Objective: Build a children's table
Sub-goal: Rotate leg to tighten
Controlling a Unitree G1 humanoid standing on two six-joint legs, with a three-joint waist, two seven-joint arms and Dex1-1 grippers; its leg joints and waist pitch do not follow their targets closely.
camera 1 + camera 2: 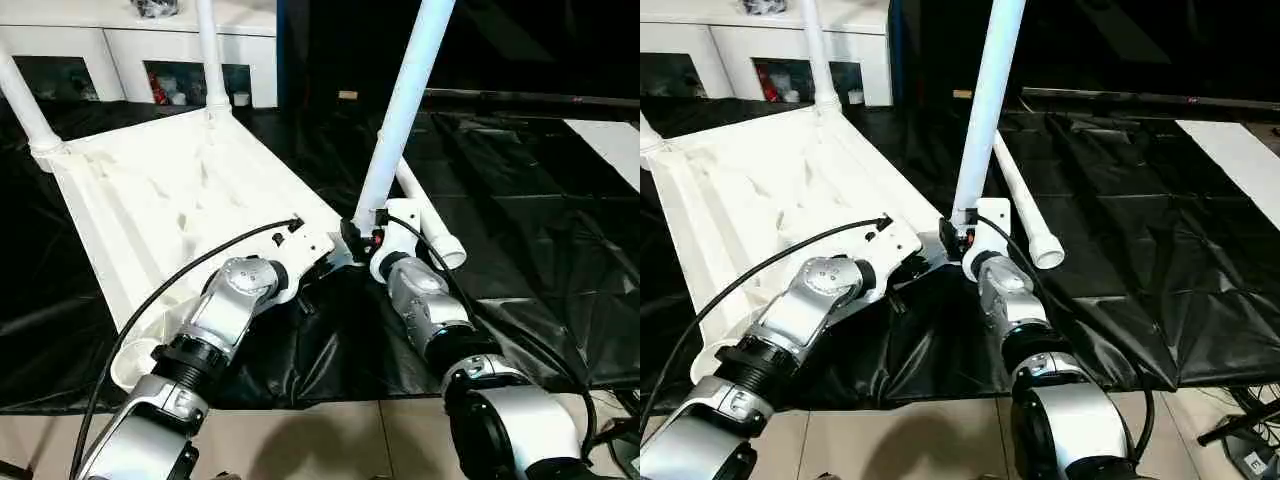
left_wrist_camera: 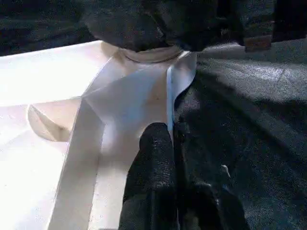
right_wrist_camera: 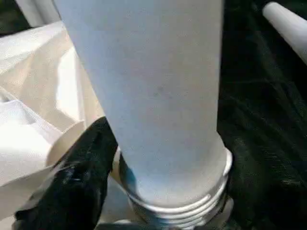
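Reaching forward side by side, left fingers pinching tabletop rim, right fingers clasping upright leg.

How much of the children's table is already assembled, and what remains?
Done: two white tube legs stand in the far sockets of the upturned white ribbed tabletop.
In hand: the right gripper holds a third leg at the near right corner; its threads still show.
Left: the fourth leg lies on the black cloth; the near left socket is empty.

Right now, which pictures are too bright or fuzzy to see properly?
Left wrist view: glare bleaches the table top, and the left gripper's fingers look blurry. Right wrist view: the leg is so close it is soft, though its threads show. Eye views: sharp, with shine on the black sheet.
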